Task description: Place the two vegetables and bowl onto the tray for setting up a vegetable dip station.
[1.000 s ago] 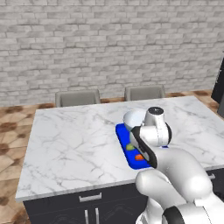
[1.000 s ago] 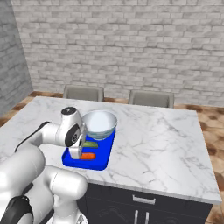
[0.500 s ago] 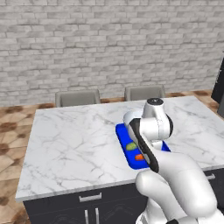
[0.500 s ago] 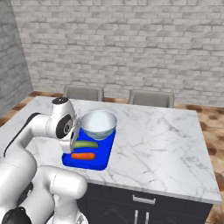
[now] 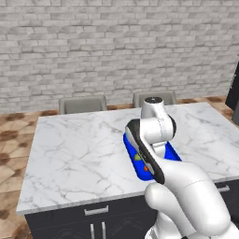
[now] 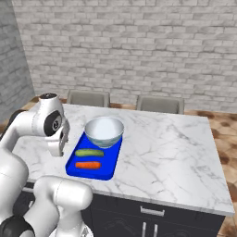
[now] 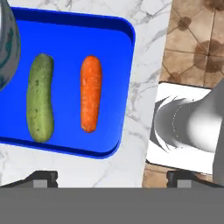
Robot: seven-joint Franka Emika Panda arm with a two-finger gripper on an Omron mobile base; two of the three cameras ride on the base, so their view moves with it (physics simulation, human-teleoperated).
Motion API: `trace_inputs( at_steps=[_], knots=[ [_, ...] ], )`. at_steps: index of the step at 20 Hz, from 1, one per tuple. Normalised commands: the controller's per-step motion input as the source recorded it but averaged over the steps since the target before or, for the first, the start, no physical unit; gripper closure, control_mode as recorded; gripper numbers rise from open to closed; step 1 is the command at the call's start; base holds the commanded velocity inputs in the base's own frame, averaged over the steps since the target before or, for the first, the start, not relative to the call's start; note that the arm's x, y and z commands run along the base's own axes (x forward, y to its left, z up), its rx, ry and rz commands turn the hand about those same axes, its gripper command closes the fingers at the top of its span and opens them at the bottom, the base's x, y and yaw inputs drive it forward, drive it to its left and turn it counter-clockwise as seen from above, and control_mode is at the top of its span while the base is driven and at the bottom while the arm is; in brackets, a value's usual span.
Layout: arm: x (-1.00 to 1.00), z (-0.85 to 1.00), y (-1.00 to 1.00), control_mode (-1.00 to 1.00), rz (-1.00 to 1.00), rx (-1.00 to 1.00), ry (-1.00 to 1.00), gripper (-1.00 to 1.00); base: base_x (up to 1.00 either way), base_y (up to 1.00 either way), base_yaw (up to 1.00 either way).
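Observation:
The blue tray point(image 6: 74, 163) lies near the marble island's front edge. On its far end stands the pale bowl point(image 6: 104, 131). In front of the bowl lie the green cucumber point(image 6: 89, 152) and the orange carrot point(image 6: 88, 165), side by side. My gripper point(image 6: 59, 148) hangs open just left of the tray, above the counter, holding nothing. The hand view looks down on the cucumber point(image 7: 40, 97), the carrot point(image 7: 90, 92), the tray point(image 7: 111, 65) and a sliver of the bowl point(image 7: 6, 48); the gripper point(image 7: 111, 178) has its fingertips point(image 7: 41, 177) spread wide. In the left base view my arm covers most of the tray point(image 5: 173, 153).
Behind the marble island point(image 6: 162, 148) stand two grey chairs point(image 6: 88, 98) point(image 6: 159, 104), with a brick wall beyond. The tray sits close to the counter's front edge point(image 6: 152, 203). Brown tiled floor point(image 7: 197, 43) lies beyond that edge.
My hand has lifted and swung left, away from the bowl and tray. The bowl, cucumber and carrot have stayed in place on the tray.

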Motion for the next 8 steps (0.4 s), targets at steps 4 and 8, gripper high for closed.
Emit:
trace_inputs(
  at_steps=[4, 8],
  knots=[
    [-0.28, -0.11, 0.24, -1.0, 0.26, 0.0, -0.01, -1.0, 0.0, 0.0, 0.0],
    [-0.09, -0.11, 0.3, -1.0, 0.47, -0.04, 0.0, -1.0, 0.0, 0.0, 0.0]
  ],
)
